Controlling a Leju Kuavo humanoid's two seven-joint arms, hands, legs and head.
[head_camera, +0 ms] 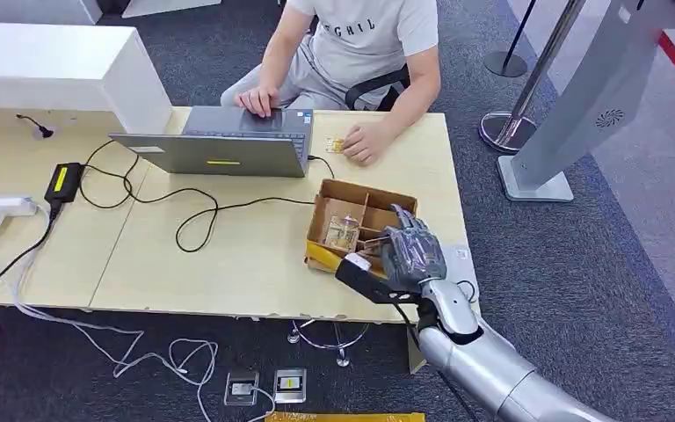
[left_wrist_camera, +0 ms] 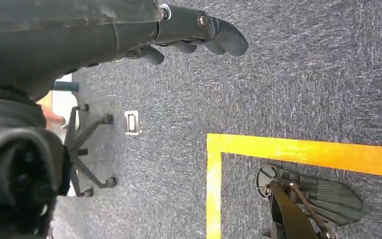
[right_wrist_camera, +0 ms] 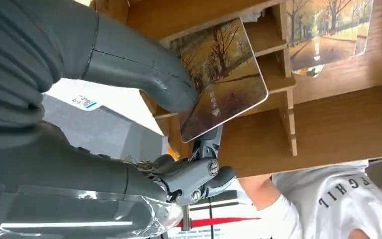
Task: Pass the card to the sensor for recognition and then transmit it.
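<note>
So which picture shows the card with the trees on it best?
The right wrist view. There the card is big and clear, pinched by the right robot hand over the wooden box. In the head view that robot hand covers it. The left wrist view looks down at carpet.

Card point(right_wrist_camera: 224, 79) partly covered by right hand point(right_wrist_camera: 144, 124) thumb; print on it too small to be read. Box point(head_camera: 362, 224) on desk partly hidden behind hand in head view. Person point(head_camera: 360, 44) cut off at top edge.
</note>
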